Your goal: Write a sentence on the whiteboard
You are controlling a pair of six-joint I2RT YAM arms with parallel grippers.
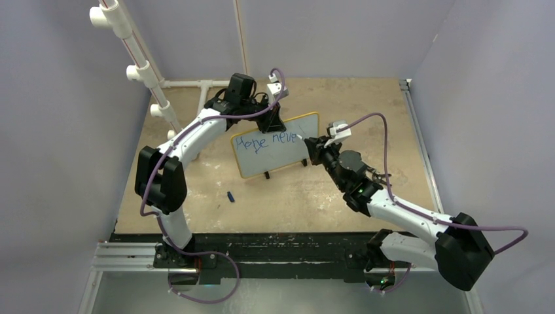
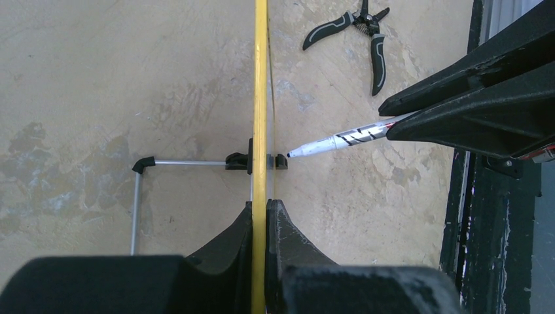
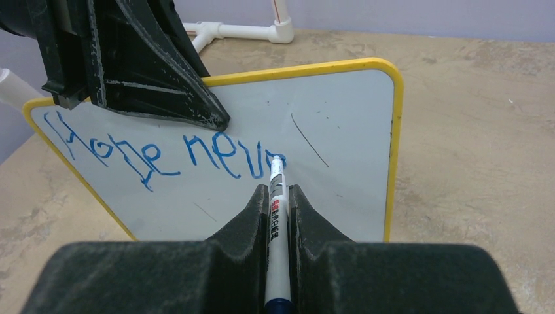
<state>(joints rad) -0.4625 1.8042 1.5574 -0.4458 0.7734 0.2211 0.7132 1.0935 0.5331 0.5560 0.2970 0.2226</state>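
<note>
DESK: What do the fingers have?

PHOTO: The right gripper (image 3: 278,193) is clamped narrow on a white marker (image 3: 275,173), its tip pressed to the face of the whiteboard (image 3: 340,163); the left gripper (image 2: 260,208) pinches the board's yellow top edge, jaws nearly together with only the frame between them.

DESK: And the writing?

PHOTO: The sentence (image 3: 163,154) runs in blue across the upper part of the board, one line, reading "Hope neve"; the marker tip sits at the end of the last letter, on the right arm's side of the left gripper's hold.

DESK: Where does the board stand?

PHOTO: Upright on the tan table (image 1: 366,104) between the two arms, on black feet (image 1: 266,174), with a wire stand (image 2: 190,162) behind it; pliers (image 2: 366,33) lie on the table on the board's written side, apart from it; a small blue piece (image 1: 230,195) lies in front of the board, nearer the left arm.
</note>
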